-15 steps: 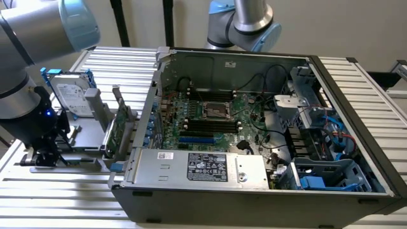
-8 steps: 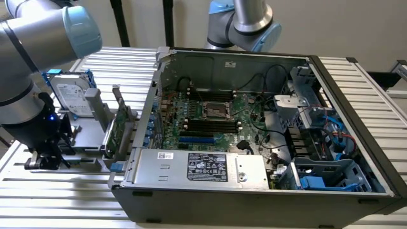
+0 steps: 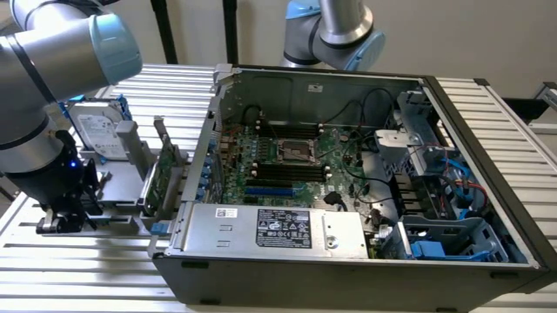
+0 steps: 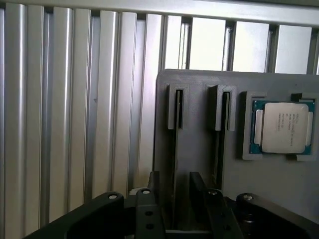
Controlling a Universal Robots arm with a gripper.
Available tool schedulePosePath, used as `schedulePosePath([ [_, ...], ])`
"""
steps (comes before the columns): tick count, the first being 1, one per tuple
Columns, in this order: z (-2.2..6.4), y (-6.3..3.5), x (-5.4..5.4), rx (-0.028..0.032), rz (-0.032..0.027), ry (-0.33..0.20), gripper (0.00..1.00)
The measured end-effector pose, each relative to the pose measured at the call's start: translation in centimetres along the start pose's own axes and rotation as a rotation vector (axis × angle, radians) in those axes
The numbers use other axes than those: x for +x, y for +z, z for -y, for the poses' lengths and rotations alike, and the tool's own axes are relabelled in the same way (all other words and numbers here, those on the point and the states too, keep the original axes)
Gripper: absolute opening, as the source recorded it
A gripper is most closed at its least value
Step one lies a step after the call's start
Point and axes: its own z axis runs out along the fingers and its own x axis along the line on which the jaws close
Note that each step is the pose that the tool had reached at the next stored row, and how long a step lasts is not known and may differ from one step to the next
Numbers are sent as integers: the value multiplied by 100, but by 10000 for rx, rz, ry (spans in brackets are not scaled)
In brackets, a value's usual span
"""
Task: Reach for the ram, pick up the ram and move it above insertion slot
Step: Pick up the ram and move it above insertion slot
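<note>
My gripper [image 3: 65,220] is low over the grey parts holder [image 3: 117,225] at the exterior view's left, outside the computer case. In the wrist view its two dark fingers [image 4: 153,191] stand on either side of a thin strip on edge in one of the holder's grooves; this looks like the ram [image 4: 175,144] seen edge-on. A gap shows on each side of it, so my gripper [image 4: 175,180] is open. The black insertion slots [image 3: 291,171] lie on the motherboard inside the open case, far from the gripper.
A silver hard drive [image 3: 96,127] and a green card with a metal bracket [image 3: 165,171] stand upright on the holder between gripper and case. A processor chip [image 4: 281,127] sits in a holder recess. The case wall [image 3: 202,150] and power supply [image 3: 270,228] border the motherboard.
</note>
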Motion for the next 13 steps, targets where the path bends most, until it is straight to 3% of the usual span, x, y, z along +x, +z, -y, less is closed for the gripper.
schedulePosePath([
  [3, 1, 2, 0, -5, 2, -1, 27],
  [5, 1, 1, 0, -5, 2, -1, 16],
  [13, 1, 1, 0, -5, 3, -1, 14],
])
